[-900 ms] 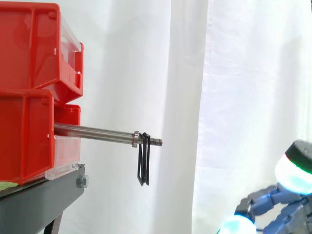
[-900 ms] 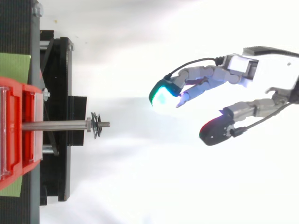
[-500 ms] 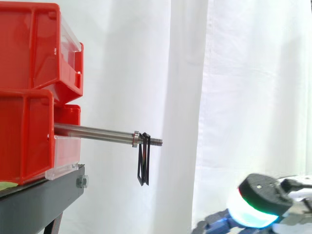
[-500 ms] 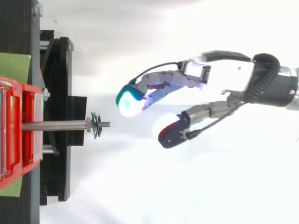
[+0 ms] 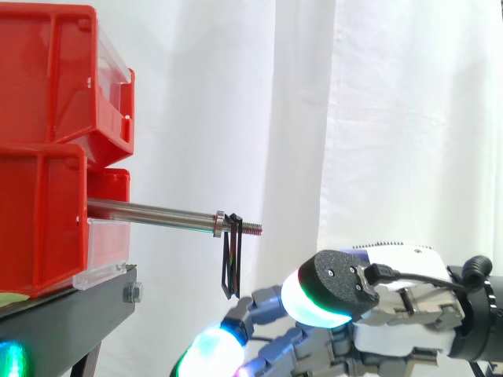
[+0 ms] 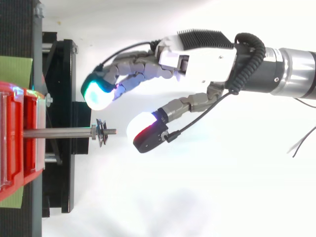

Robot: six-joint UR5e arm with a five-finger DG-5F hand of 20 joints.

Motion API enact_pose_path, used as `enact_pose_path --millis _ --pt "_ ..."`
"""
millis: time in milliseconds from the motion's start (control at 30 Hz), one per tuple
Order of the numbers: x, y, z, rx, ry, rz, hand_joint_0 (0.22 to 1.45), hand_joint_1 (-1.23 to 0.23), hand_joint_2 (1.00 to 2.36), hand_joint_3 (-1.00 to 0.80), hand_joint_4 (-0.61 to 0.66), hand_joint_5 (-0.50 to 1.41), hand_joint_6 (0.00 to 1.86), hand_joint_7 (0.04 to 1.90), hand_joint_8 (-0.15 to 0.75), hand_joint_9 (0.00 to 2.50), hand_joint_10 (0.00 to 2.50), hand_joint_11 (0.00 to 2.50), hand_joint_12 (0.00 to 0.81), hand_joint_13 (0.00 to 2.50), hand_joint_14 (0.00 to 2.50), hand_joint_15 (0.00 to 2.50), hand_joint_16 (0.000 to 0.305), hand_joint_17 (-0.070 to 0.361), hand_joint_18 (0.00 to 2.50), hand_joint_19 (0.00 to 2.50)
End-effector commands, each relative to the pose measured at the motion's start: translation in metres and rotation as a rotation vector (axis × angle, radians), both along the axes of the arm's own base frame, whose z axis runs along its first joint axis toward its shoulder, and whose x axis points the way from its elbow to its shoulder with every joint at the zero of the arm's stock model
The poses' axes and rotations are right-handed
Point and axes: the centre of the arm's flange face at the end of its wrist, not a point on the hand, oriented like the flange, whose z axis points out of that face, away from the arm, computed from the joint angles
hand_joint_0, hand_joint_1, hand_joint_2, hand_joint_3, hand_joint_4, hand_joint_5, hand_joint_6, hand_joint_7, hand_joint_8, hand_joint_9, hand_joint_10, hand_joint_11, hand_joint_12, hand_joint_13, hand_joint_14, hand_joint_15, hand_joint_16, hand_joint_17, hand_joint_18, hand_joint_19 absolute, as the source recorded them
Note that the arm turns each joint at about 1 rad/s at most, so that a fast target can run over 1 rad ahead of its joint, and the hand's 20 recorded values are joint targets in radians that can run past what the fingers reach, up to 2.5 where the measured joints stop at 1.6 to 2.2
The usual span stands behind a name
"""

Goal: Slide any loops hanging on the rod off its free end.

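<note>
Shows the hand [image 6: 197, 59] loosely spread, holding nothing, in side view at 4 o'clock of the black loop [image 5: 231, 263] hanging near the free end of the rod [image 5: 153, 211].

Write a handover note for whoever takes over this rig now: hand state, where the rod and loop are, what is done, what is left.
Hand: open, fingers relaxed, holding nothing, just off the free end of the rod and lower than it.
Black loop: hangs near the rod's threaded tip; the rod sticks out from the red bins.
Done: nothing slid off yet.
Left: slide the loop off the tip.
</note>
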Motion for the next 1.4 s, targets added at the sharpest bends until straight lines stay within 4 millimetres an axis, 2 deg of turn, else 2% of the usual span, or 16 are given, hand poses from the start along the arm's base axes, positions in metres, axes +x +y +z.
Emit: enact_pose_path --millis 0,300,567,933,1100,1167,1233,1367 --pt "0.003 -0.003 0.005 -0.054 -0.033 0.004 0.50 -0.53 1.00 -0.50 0.26 -0.20 0.50 0.99 0.271 0.55 0.00 0.07 0.293 0.44 0.00 0.00 0.047 0.106 0.36 0.05" --pt "0.004 -0.008 0.007 -0.087 -0.058 0.018 0.50 -0.53 1.00 -0.50 0.27 -0.20 0.50 1.00 0.270 0.56 0.00 0.07 0.291 0.45 0.00 0.00 0.047 0.106 0.37 0.06" --pt "0.008 -0.002 0.013 -0.107 -0.111 0.042 0.51 -0.56 1.00 -0.50 0.27 -0.18 0.50 1.06 0.268 0.56 0.00 0.08 0.289 0.45 0.00 0.00 0.047 0.105 0.38 0.06" --pt "0.012 0.006 0.019 -0.040 -0.154 0.080 0.52 -0.61 1.00 -0.50 0.26 -0.18 0.50 1.11 0.263 0.57 0.00 0.08 0.283 0.47 0.00 0.00 0.046 0.102 0.40 0.06" --pt "0.012 0.010 0.018 -0.036 -0.155 0.084 0.52 -0.62 1.00 -0.50 0.26 -0.17 0.50 1.11 0.262 0.57 0.00 0.09 0.280 0.48 0.00 0.00 0.045 0.101 0.41 0.07" --pt "0.014 0.010 0.011 -0.031 -0.150 0.083 0.52 -0.62 1.00 -0.50 0.26 -0.17 0.50 1.12 0.264 0.58 0.00 0.09 0.279 0.48 0.00 0.00 0.045 0.101 0.41 0.07" --pt "0.017 0.011 0.015 -0.023 -0.163 0.089 0.53 -0.62 1.00 -0.50 0.26 -0.17 0.50 1.12 0.262 0.58 0.00 0.08 0.279 0.48 0.00 0.00 0.045 0.101 0.41 0.07" --pt "0.024 0.008 0.006 0.024 -0.160 0.094 0.53 -0.63 1.00 -0.50 0.26 -0.17 0.50 1.13 0.262 0.58 0.00 0.09 0.277 0.48 0.00 0.00 0.045 0.100 0.41 0.06"
